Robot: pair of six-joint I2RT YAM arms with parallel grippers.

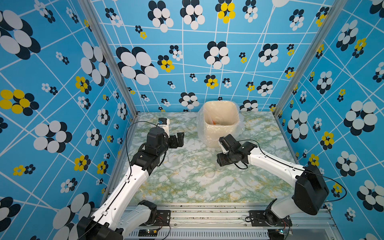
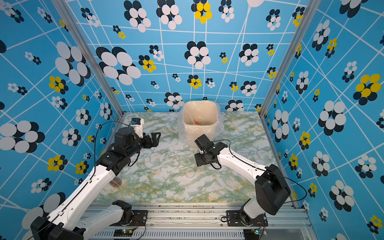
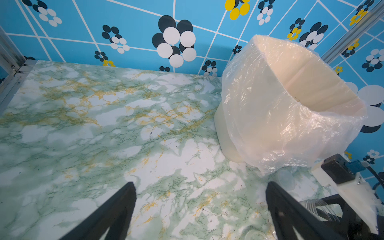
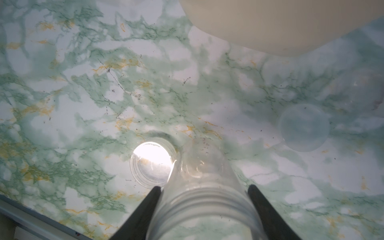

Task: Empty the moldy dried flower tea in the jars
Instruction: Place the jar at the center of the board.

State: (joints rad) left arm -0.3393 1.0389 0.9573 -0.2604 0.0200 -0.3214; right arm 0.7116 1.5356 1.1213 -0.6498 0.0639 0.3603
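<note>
My right wrist view shows the right gripper [image 4: 204, 188] squeezing an empty jar [image 4: 199, 172]; both top views hide that jar. My left gripper [image 3: 200, 185] gapes wide. In a top view, a tea jar [image 2: 115, 182] sits by the table's [image 2: 166, 187] left edge.

Between the fingers [image 4: 145, 204] of the right gripper [image 4: 204, 188], over the table [image 4: 62, 104], a lidless jar [image 4: 204, 209]. Just beside it, on the table, a second open jar [image 4: 152, 164]. Off to that gripper's side, flat on the table, a lid [image 4: 304, 127]. Beyond both grippers, the bin [image 1: 218, 136]. Behind the left gripper [image 1: 180, 137], beside its forearm, a third jar [image 2: 115, 184] with tea [image 2: 116, 182] inside.
</note>
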